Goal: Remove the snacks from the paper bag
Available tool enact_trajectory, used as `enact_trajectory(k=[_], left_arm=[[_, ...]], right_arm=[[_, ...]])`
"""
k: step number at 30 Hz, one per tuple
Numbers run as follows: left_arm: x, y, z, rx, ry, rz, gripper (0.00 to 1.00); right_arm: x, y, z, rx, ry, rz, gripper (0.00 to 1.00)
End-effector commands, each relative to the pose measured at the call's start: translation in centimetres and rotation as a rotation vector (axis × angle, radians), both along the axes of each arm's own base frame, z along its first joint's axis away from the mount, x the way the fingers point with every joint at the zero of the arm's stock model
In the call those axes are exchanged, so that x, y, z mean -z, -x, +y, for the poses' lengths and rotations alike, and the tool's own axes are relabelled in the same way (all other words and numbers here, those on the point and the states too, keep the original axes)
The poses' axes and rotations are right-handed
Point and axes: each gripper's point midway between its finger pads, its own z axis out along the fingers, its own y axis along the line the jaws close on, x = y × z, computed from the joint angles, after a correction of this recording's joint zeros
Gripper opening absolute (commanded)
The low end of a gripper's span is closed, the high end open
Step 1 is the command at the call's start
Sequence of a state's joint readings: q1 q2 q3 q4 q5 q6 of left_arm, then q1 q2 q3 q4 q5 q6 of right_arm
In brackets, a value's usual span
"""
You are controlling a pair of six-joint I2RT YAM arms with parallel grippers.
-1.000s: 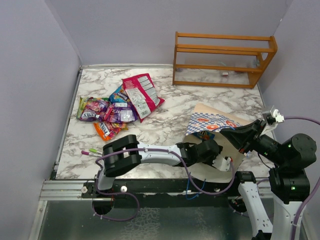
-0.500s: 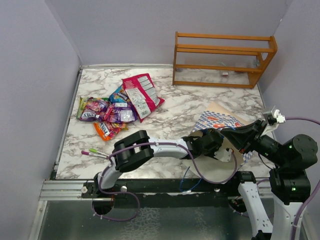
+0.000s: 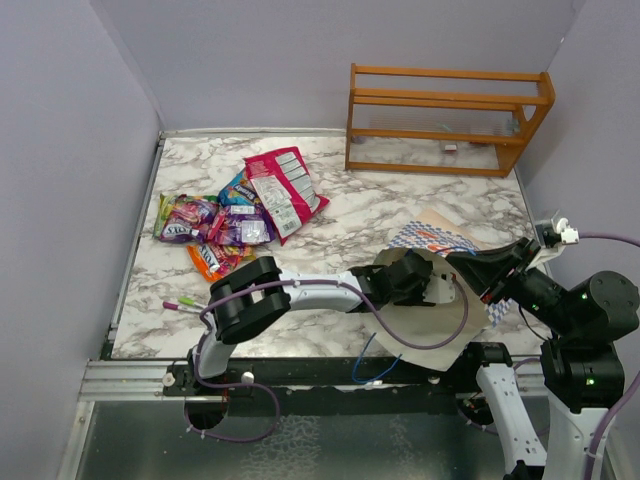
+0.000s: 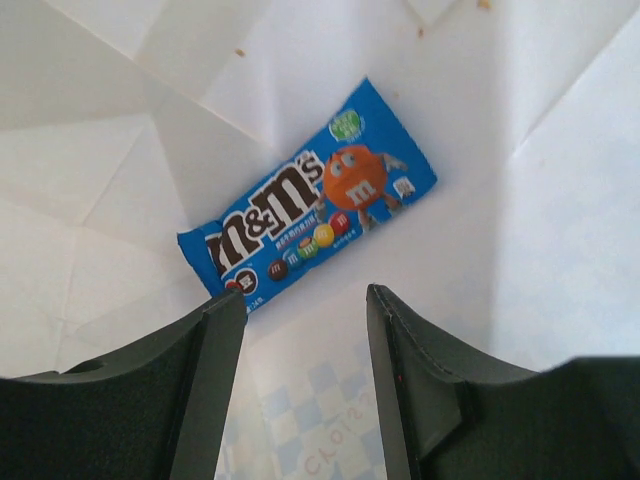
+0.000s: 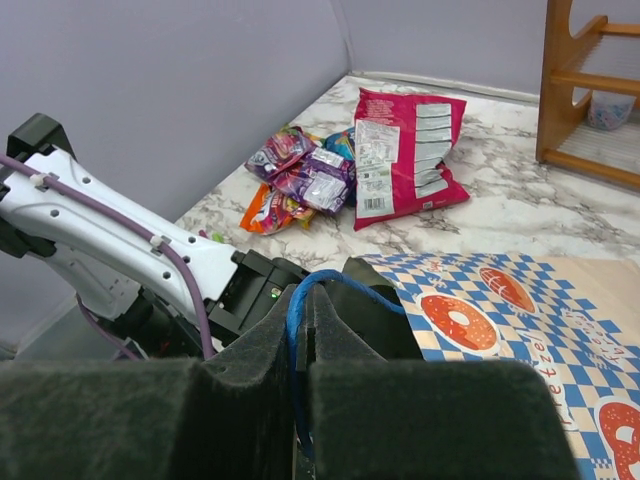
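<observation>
The paper bag (image 3: 420,322) lies tipped at the table's near right, its cream side up and its chequered outside (image 5: 520,310) facing the right wrist camera. My right gripper (image 5: 320,300) is shut on the bag's blue cord handle (image 5: 345,277) and holds the mouth up. My left arm (image 3: 320,292) reaches into the bag, where the left gripper (image 4: 305,300) stands open just short of a blue M&M's packet (image 4: 310,210) lying on the cream paper. Nothing is between its fingers. A pile of snacks (image 3: 215,228) with a large red-pink packet (image 3: 285,190) lies at the far left.
An orange wooden rack (image 3: 445,120) stands at the back right. Pink and green pens (image 3: 185,303) lie near the front left edge of the marble table (image 3: 360,215). A purple cable (image 3: 375,335) loops from the left arm over the bag.
The left arm has drawn back a little to the left. The bag has swung round and lifted, so its cream side now faces the top camera. The right gripper stays shut on the handle.
</observation>
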State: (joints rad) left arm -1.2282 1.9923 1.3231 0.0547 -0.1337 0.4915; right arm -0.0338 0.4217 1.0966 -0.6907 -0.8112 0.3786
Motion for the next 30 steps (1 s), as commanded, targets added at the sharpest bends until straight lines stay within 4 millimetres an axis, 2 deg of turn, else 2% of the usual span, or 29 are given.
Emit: enact_trajectory(k=[1,6,12,17,23,26,30], left_arm=[[-4.0,1.1,-2.5,-0.072,0.230,0.142,0.55],[-4.4,0.7,-3.9,-0.172,0.323,0.221,0.55],[-3.2,-1.7,-4.1,-0.322,0.362,0.179,0.55],[-2.6,-2.2,-5.2,-0.359,0.401,0.174,0.56],[-1.6,-3.3,-5.8,-0.417,0.434,0.149,0.64],[-1.4,-3.0,-6.1,-0.424,0.445,0.176,0.64],[-2.6,-1.4,-5.9,-0.396,0.487,0.198,0.64]], right_arm=[[-0.7,-0.3,-0.2,0.023,-0.019,-0.009,0.02],[-0.9,-0.1,-0.2,0.025,-0.020,-0.011,0.02],[-1.0,0.0,-0.1,0.018,-0.021,-0.011,0.02],[-1.1,0.0,-0.1,0.012,-0.022,-0.012,0.02],[-1.4,0.2,-0.1,0.012,-0.013,-0.017,0.02],[-1.5,0.2,-0.1,0.014,-0.008,-0.018,0.02],[-2.1,0.4,-0.2,0.023,-0.002,-0.038,0.02]])
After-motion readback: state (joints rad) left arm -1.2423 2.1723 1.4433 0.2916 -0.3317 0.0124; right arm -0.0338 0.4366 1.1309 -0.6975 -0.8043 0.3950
